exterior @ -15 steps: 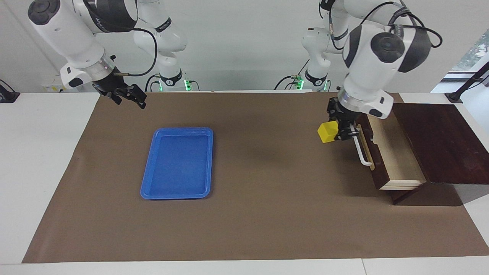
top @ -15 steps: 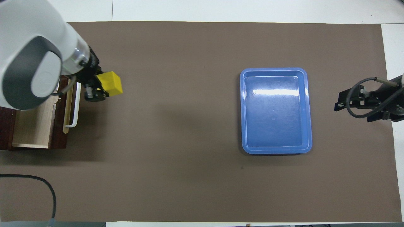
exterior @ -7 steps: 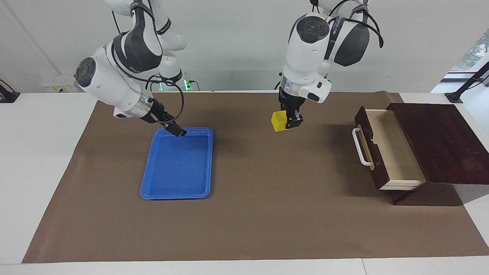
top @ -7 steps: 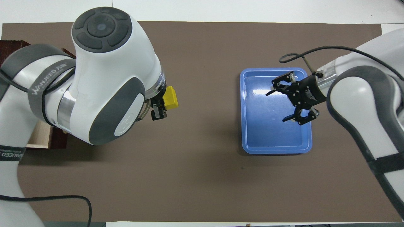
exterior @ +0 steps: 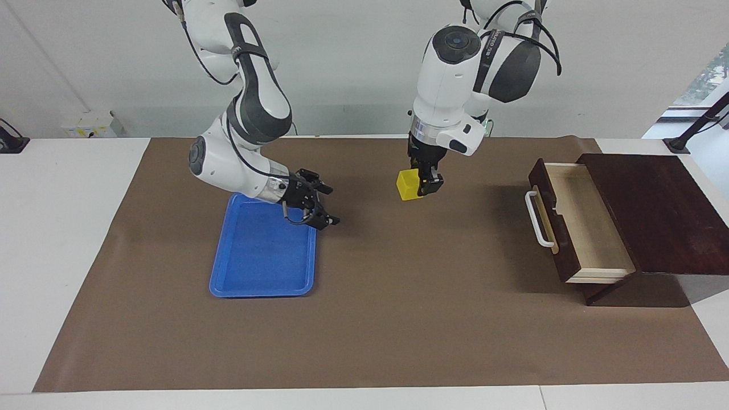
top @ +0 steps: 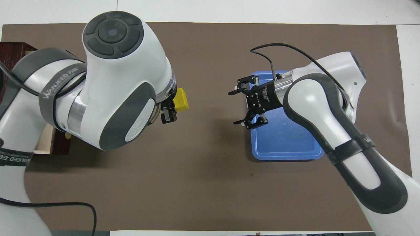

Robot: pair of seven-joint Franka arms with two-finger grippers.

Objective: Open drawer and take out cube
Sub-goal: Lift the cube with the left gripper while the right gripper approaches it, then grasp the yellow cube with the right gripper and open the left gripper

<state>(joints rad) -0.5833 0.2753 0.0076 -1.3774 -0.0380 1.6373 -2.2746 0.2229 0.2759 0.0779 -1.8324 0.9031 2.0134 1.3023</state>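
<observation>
The left gripper (exterior: 424, 185) hangs in the air over the brown mat (exterior: 370, 319), fingers clenched on the cube (exterior: 407, 184), a small bright yellow block with crisp edges. It's well clear of the drawer (exterior: 575, 222), which stands pulled out, its pale wood inside bare, at the left arm's end of the table. The right gripper (exterior: 324, 206) hovers over the edge of the blue tray (exterior: 250, 267), fingers spread wide, pointing toward the cube.

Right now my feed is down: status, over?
Left gripper shut on cube, held over mat. Right gripper open by tray edge. Drawer open. Nothing between them.
</observation>
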